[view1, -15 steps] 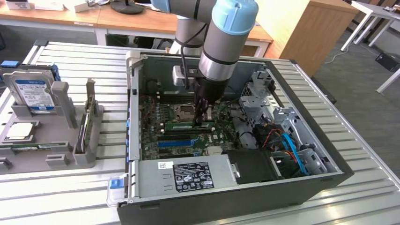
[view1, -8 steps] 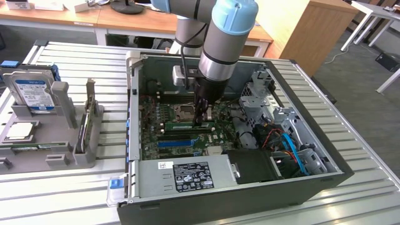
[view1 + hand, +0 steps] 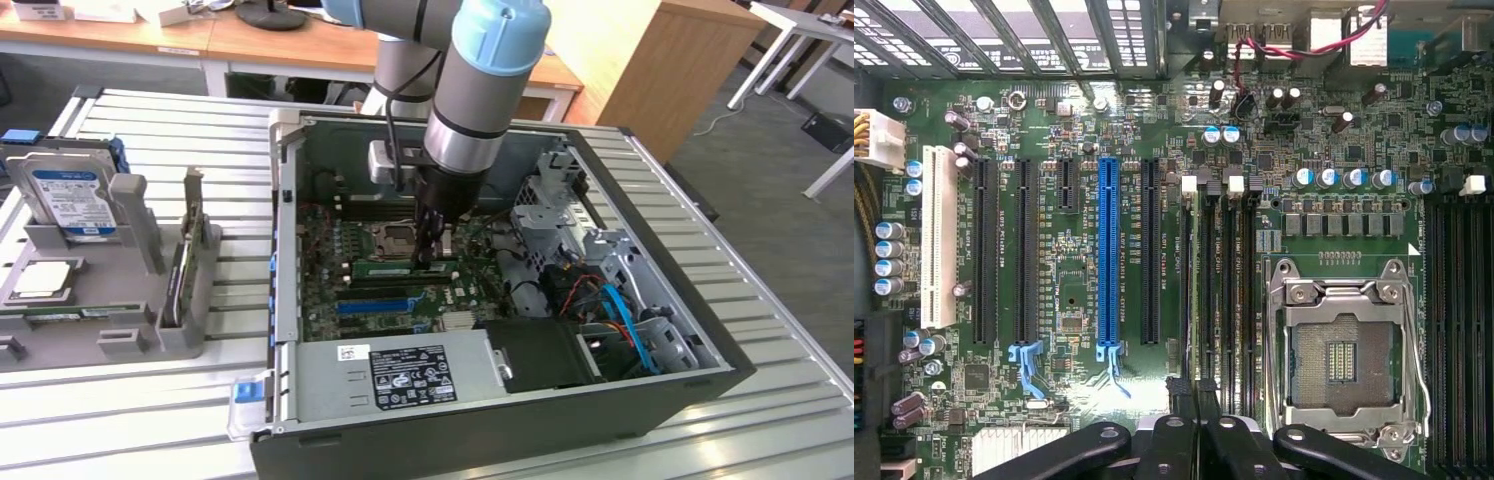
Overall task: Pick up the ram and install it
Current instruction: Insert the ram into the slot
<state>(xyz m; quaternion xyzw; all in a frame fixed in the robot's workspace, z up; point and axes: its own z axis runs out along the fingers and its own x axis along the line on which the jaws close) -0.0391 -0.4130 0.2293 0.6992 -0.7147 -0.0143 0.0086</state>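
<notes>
The ram (image 3: pixel 394 268) is a thin green stick with a white label, standing on edge in a memory slot on the motherboard beside the CPU socket (image 3: pixel 396 238). My gripper (image 3: pixel 431 258) reaches straight down into the open PC case and is shut on the stick's top edge, toward its end on the exterior view's right. In the wrist view the ram (image 3: pixel 1197 290) shows edge-on as a thin dark line running out from between my closed black fingertips, with the gripper (image 3: pixel 1195 392) directly over the slot. White slot clips (image 3: pixel 1189 183) sit at the far end.
The blue slot strip (image 3: pixel 1108 255) and black expansion slots lie beside the memory slots. The case wall (image 3: pixel 287 250), the drive cage (image 3: pixel 561 215) and the power supply (image 3: pixel 400 370) hem in the arm. A grey holder (image 3: pixel 120 310) at the exterior view's left carries a hard drive (image 3: pixel 67 200).
</notes>
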